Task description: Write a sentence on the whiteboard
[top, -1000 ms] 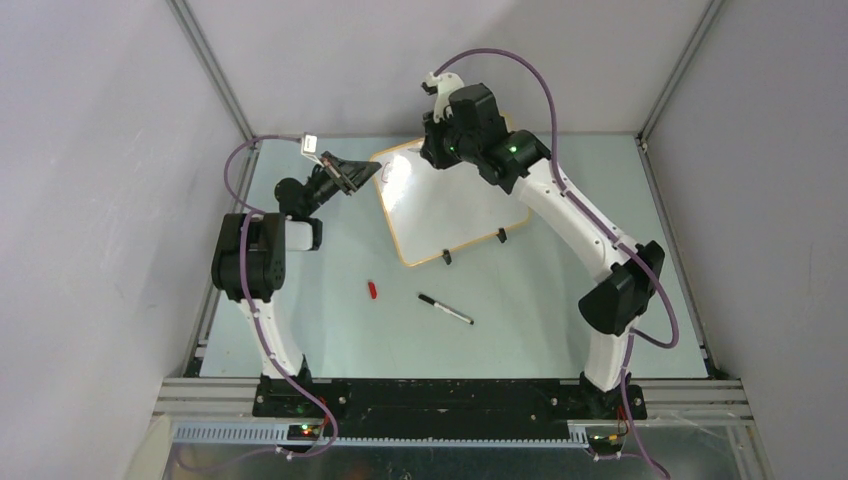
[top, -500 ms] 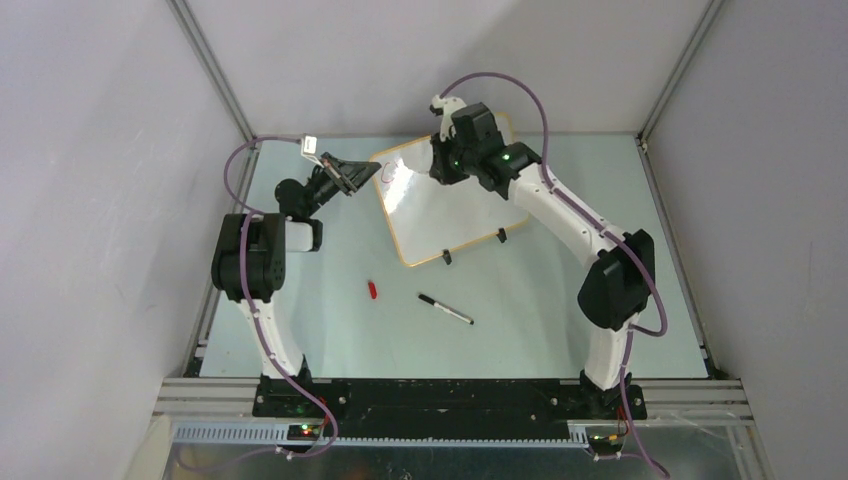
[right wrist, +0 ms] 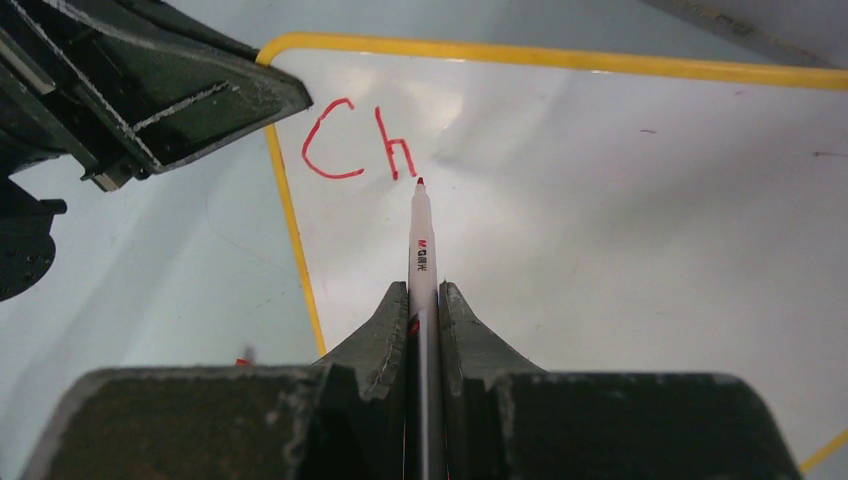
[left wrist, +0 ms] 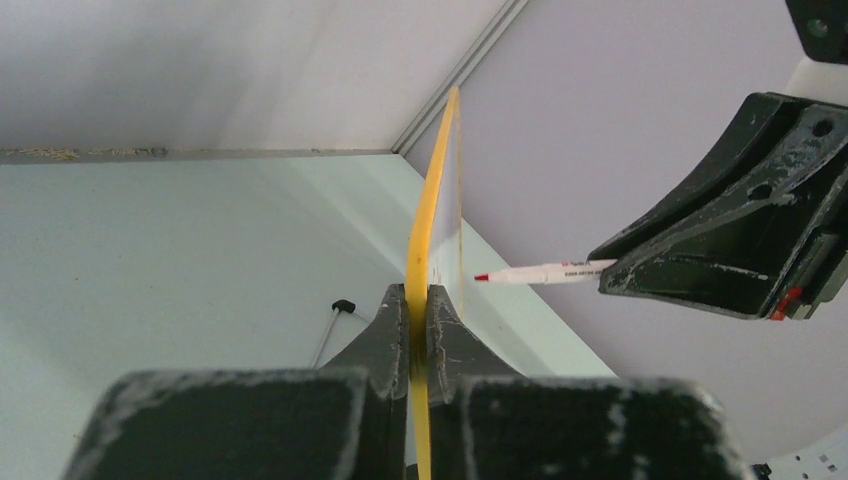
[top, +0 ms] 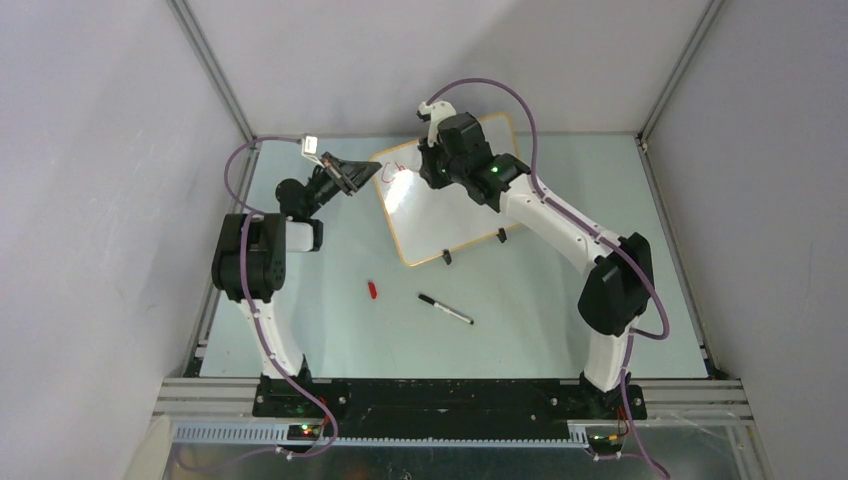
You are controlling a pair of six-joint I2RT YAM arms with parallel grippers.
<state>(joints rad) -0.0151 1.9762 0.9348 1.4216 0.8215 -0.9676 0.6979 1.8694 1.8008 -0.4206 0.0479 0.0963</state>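
Observation:
The whiteboard (top: pixel 455 215) stands tilted on the table, its white face bare apart from two red letters, "Ch" (right wrist: pixel 358 142), the only part of the sentence that shows, near its top left corner. My left gripper (left wrist: pixel 418 300) is shut on the board's yellow rim (left wrist: pixel 432 200) at that corner. My right gripper (right wrist: pixel 422 300) is shut on a white red-tipped marker (right wrist: pixel 420 240). The marker's tip sits at the foot of the "h", just off the board's face. From above, the right gripper (top: pixel 432 168) hangs over the board's upper left part.
A black marker (top: pixel 445 308) and a small red cap (top: pixel 372 290) lie on the pale green table in front of the board. Two black clip feet (top: pixel 501 237) hold its lower edge. The enclosure's walls stand close behind.
My right gripper has come down over the board with the marker, and red strokes now show beside it. The left arm and the board have stayed still.

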